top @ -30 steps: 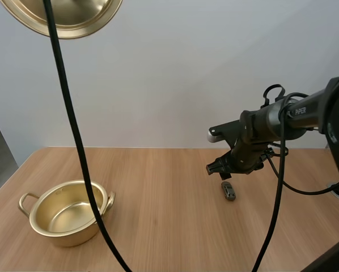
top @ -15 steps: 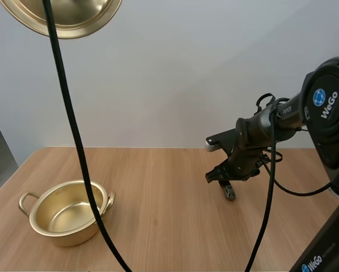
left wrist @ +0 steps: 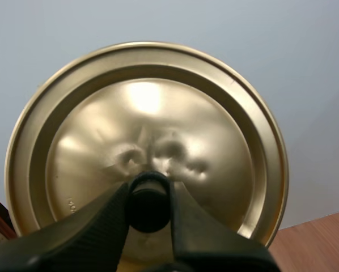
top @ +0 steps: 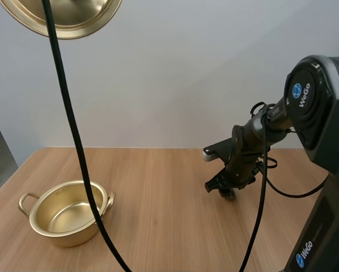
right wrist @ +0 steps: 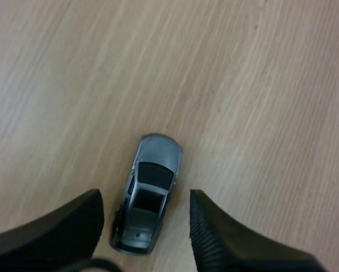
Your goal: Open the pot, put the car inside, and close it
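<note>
The small grey car (right wrist: pixel 149 190) lies on the wooden table (top: pixel 158 238), its rear end between the two black fingers (right wrist: pixel 56 226) of the right gripper (right wrist: pixel 145 198) and its nose pointing away from them. Those fingers stand well apart, one on each side of the car, ribbed faces turned inward, and neither touches it; a strip of bare wood shows on either flank, so this pincer is wide open with nothing in its hold. In the high view the right gripper (top: pixel 226 190) is down at the tabletop at centre right of the frame, hiding nearly all of the car beneath it. Well apart from it, at lower left of that frame, the golden pot (top: pixel 64 233) stands upright on the table with its lid off; its bowl is empty, nothing but bright metal inside. The lid (top: pixel 62 17) hangs high at the upper left of the frame, far above the pot. In the left wrist view the left gripper (left wrist: pixel 149 192) is pinched tight on the lid's dark knob (left wrist: pixel 149 207), with the lid's golden face (left wrist: pixel 147 124) turned towards the camera
</note>
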### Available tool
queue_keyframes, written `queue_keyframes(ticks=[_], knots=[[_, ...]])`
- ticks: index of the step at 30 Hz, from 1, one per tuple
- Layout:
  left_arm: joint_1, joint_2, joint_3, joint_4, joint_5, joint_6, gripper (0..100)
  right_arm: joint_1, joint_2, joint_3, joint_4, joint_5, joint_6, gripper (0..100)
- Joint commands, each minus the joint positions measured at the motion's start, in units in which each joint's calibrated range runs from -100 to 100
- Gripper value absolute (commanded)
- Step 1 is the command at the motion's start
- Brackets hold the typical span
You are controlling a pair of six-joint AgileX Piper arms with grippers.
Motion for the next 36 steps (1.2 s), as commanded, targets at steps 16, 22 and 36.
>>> queue_keyframes(ticks=[16, 22, 36], knots=[[0.05, -0.3, -0.4, -1.1, -6.9, -5.2, 0, 4.1, -10.0, -14.3, 36.7, 19.2, -29.5, 0], [0.05, -1.3, -0.4, -1.1, -16.9, -11.2, 0, 12.2, -16.9, -19.6, 51.8, 28.6, -38.0, 0], [1.64, -5.8, -0.4, -0.1, -22.4, -12.8, 0, 31.5, -7.6, -25.5, 52.1, 23.6, -40.9, 0]])
